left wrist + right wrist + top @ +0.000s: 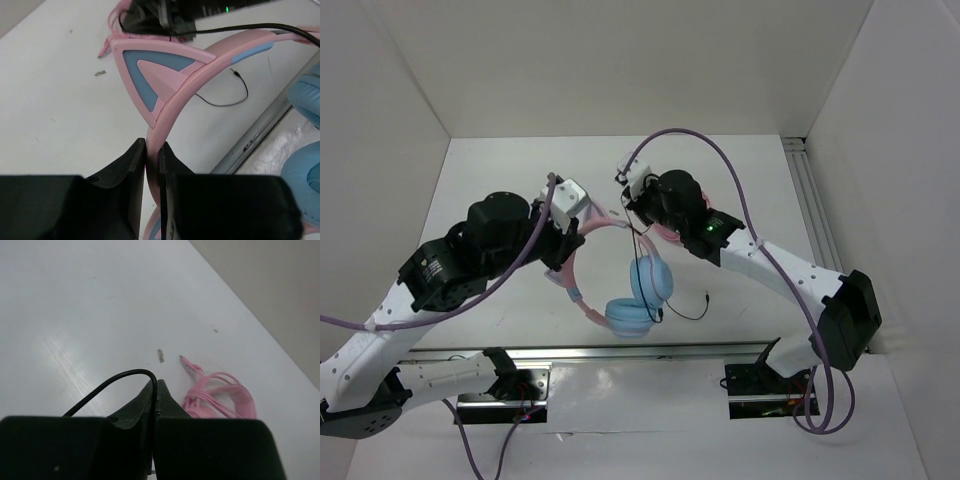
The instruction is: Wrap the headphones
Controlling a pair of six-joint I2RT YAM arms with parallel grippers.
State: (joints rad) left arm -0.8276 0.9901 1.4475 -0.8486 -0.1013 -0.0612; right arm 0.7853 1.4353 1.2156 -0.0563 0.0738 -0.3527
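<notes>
Your left arm (440, 270) comes in from the left side of the table (500, 170). Your left claw (152, 148) is clenched on the headband (180, 95). The thin pink band is pinched tight between the two black fingers. Just past the fingers, a cat ear (150, 75) sticks up from the band. It is pink with a blue stripe inside.

The headphones (650, 278) are in the middle of the table, between your two arms. The band curves up from your left claw and goes over toward your right claw. The two blue ear cups (632, 316) are close together at the near side, not far from the metal rail (620, 351). You cannot tell from these views if the cups touch the table.

Your right claw (155, 388) is squeezed shut on the cable (107, 384). The thin black line is caught right at the tips and loops out to the left in the wrist view. From the top, the cable drops down from that claw and runs past the ear cups. Its plug (706, 297) lies on the table just to the right of the cups.

A pink cord (220, 396) lies in a bundle on the table, near your right claw and a bit to its right. Your right arm (790, 275) goes off to the right side.
</notes>
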